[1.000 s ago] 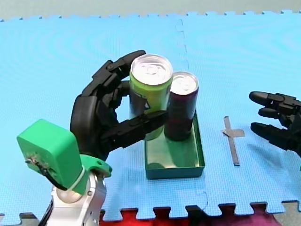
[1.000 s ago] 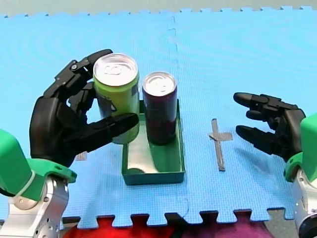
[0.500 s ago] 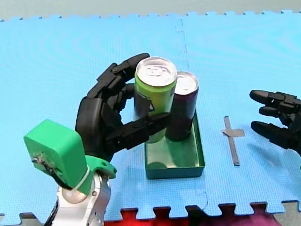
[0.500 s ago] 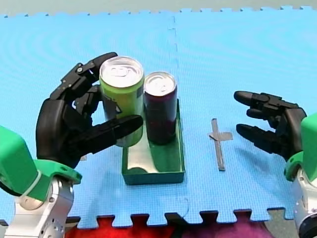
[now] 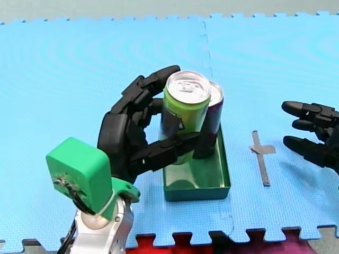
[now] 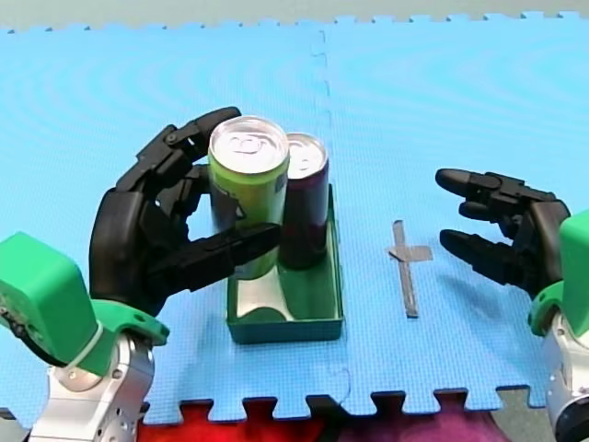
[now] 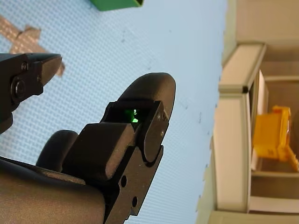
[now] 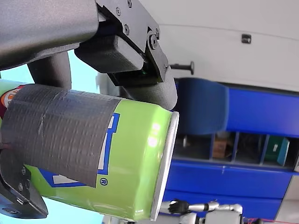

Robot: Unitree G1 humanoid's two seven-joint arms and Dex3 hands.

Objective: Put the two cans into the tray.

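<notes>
A blue foam mat (image 5: 63,79) of interlocking tiles covers the work surface.

The robot's left hand (image 6: 156,249), black with three fingers, comes in from 7 o'clock. It is wrapped around a green can (image 6: 247,198), with the thumb across the near side and the other fingers curled round the far side. A second ago this hand and its can were further toward 9 o'clock, with the can beside the tray's edge. They have since shifted toward 3 o'clock.

The right hand (image 6: 502,239) holds nothing. It is at 3 o'clock, well apart from the tray, and has not moved.

The green tray (image 6: 285,327) is a shallow rectangle lying near the mat's 6 o'clock edge, where it was before.

The green can is upright above the 9 o'clock side of the tray, and whether its base touches the tray floor cannot be told. It now overlaps the purple can and is just beside it. The left hand's wrist view shows a dark patch of tape on its side.

A dark purple can (image 6: 308,221) stands upright at the tray's 12 o'clock end, unchanged.

A grey tape cross (image 6: 406,267) lies flat on the mat between the tray and the right hand.
</notes>
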